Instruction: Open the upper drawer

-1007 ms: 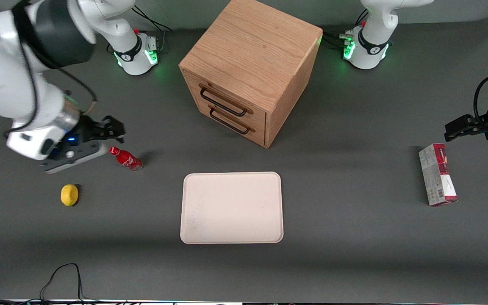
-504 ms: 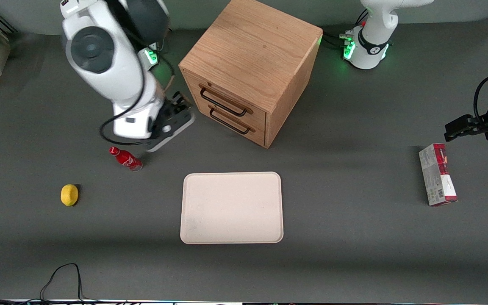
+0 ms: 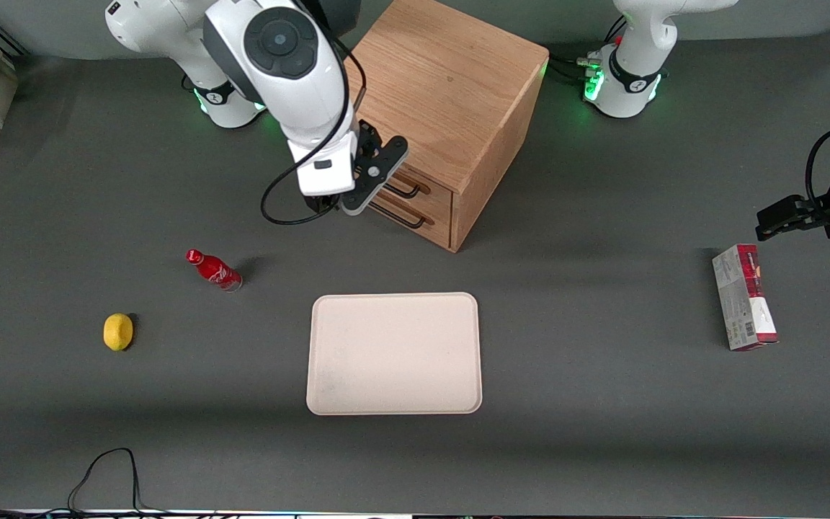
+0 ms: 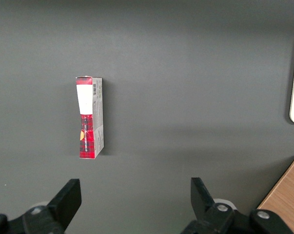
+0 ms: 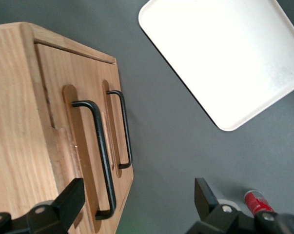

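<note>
1. Cabinet (image 3: 436, 108): oak cube standing farther from the front camera than the tray (image 3: 393, 353). You have two drawers in its front face, one above the other.
2. Upper drawer (image 5: 64, 141): shut, its front flush with the cabinet face. Its black wire handle (image 5: 100, 156) is untouched.
3. Lower drawer (image 3: 415, 216): also shut, twin handle; not your target.
4. Gripper (image 3: 372, 176): in front of the drawer faces, near the upper handle but not on it. In the right wrist view the fingers (image 5: 68, 200) stand wide apart with nothing between them.
5. Done so far, by judgement: the approach only; you are almost at the handle.
6. Left to do: close the fingers round the upper handle, then pull the drawer outward. None of the opening itself has begun.
</note>
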You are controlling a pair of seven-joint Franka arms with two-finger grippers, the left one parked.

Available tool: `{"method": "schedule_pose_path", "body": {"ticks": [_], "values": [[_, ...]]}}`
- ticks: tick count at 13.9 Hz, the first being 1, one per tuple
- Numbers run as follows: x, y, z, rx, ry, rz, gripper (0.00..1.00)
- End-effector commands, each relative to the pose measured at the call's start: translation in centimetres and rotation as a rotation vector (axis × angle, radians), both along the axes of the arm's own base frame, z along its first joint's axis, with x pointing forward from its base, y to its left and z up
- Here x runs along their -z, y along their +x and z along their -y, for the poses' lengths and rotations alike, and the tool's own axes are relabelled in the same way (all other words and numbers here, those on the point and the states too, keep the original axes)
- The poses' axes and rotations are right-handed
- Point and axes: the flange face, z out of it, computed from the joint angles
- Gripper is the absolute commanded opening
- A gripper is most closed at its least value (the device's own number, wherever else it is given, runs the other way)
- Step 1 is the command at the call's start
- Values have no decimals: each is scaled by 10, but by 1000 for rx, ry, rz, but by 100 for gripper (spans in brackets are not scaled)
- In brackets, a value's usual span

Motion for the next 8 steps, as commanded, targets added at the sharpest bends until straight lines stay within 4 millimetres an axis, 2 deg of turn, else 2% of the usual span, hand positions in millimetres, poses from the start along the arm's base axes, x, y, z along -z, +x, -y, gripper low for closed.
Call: {"method": "schedule_pose_path", "body": {"ticks": [1,5,8], "values": [[8,-6,9,-65,33,3,100],[10,-12,23,-110,100,-52,100],[7,-8,35,-116,135,-64,100]]}}
